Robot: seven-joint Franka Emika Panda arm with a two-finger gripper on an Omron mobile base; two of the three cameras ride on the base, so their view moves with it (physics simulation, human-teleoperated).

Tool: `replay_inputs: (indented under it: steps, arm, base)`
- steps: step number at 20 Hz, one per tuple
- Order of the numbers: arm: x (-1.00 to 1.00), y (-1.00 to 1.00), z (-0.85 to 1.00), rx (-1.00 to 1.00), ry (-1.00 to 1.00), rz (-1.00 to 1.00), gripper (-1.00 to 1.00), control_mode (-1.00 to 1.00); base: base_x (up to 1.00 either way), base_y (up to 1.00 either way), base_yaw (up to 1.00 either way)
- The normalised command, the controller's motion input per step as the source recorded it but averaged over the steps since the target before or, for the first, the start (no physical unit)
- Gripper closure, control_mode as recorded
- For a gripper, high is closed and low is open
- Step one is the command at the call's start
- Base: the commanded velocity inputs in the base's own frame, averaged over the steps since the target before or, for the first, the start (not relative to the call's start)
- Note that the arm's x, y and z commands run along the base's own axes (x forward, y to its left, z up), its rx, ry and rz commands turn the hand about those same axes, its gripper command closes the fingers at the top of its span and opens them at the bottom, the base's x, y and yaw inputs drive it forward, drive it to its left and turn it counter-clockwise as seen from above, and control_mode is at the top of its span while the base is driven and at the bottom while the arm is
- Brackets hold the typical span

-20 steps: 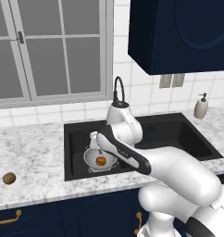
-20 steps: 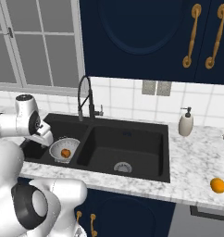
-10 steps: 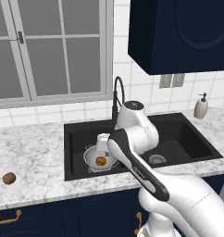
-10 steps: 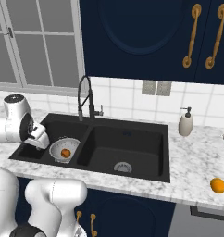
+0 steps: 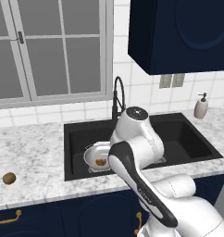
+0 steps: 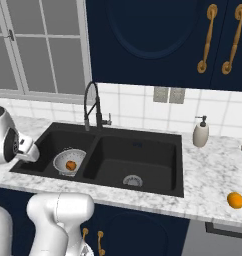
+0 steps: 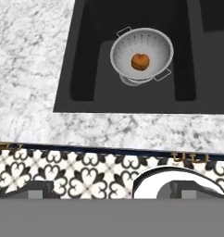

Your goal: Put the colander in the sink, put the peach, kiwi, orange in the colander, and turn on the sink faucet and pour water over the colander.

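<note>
Hand view looks down on the sink (image 7: 86, 69): the colander (image 7: 141, 60) stands upright in a basin, upper middle of the frame, with one round orange-red fruit (image 7: 140, 61) lying at its bottom. Below the basin runs a strip of marbled table (image 7: 109, 129), and under that a black-and-white patterned floor (image 7: 86, 173) along the lower part of the frame. The end effector's fingertips show at the bottom of this view; its jaws stand wide apart with nothing between them.

Left base view has the colander (image 5: 96, 156) at middle left, in the left basin and partly behind the arm, with the fruit (image 5: 101, 162) inside. The kiwi (image 5: 9, 178) lies alone on the table (image 5: 35, 157) at the far left edge — well apart from the sink (image 5: 77, 139). The faucet (image 5: 117, 95) rises behind the basins, just above the arm.

Right base view shows the colander (image 6: 69, 162) at lower left in the left basin, fruit (image 6: 70, 164) inside, and the faucet (image 6: 93, 107) arching behind the divider between the two basins. An orange (image 6: 235, 200) sits on the table (image 6: 208, 170) at the lower right — far from the sink (image 6: 138, 155). A soap bottle (image 6: 200, 133) stands behind the right basin.
</note>
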Motion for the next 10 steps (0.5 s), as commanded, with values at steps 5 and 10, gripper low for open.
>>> replay_inputs:
  steps: [5, 10]
  arm:
    - [-0.22, 0.4, 0.14, 0.0, 0.0, 0.09, -1.0, -1.0]
    - [-0.08, 0.46, 0.08, -0.02, 0.02, 0.0, -1.0, -1.0]
  base:
    - [0.0, 0.0, 0.0]
    - [0.0, 0.0, 0.0]
